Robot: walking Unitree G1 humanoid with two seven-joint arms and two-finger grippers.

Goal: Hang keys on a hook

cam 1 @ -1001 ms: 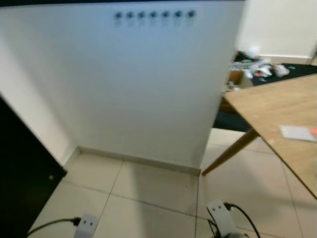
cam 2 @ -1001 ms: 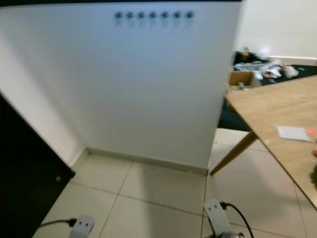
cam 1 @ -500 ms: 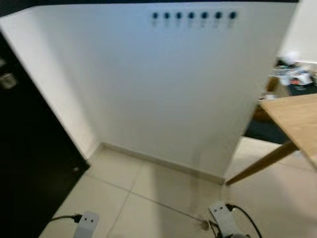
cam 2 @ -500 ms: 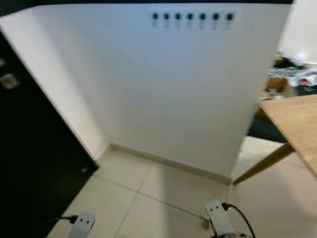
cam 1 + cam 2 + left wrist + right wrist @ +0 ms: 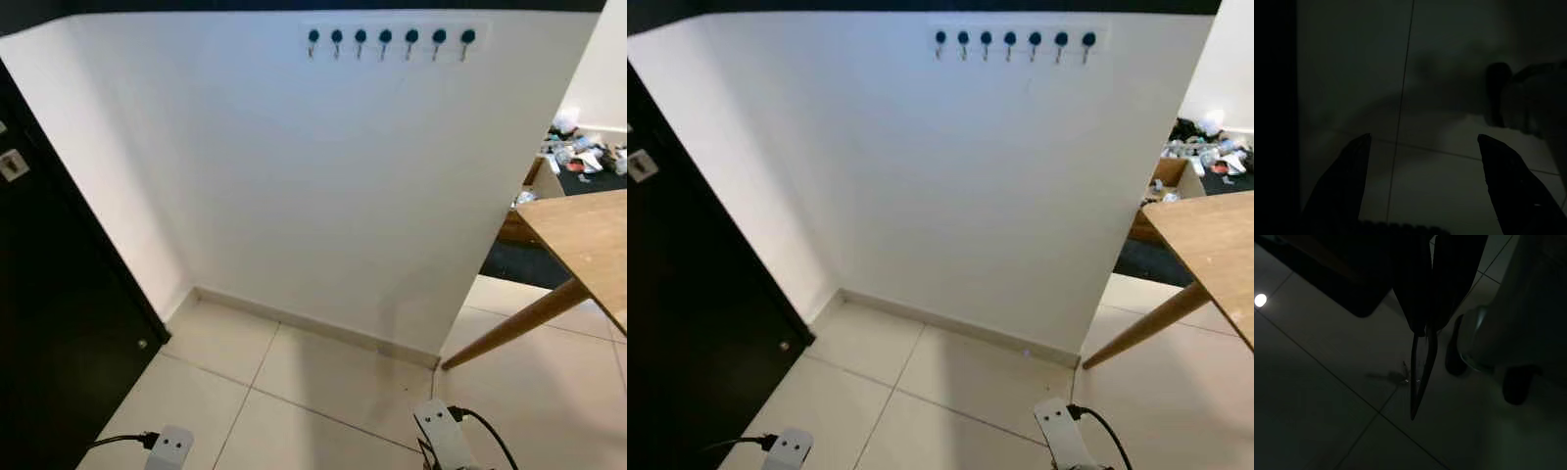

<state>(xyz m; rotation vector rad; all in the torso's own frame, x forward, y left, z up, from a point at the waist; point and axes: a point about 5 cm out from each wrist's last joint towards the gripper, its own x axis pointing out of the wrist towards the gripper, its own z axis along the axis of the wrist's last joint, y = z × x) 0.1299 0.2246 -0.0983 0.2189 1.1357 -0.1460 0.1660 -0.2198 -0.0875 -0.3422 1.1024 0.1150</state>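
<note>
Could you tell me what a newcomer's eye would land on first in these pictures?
Most striking is the row of dark hooks high on the white wall, all bare. A black door stands at the left and a wooden table juts in from the right. In the dim right wrist view, the right gripper pinches a thin loop dangling above the tiled floor.

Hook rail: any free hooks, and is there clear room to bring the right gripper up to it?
All seven hooks look bare. The white wall beneath them is open down to the skirting. Tighter at the sides: black door left, wooden table right. Right gripper pinches a thin loop.
</note>
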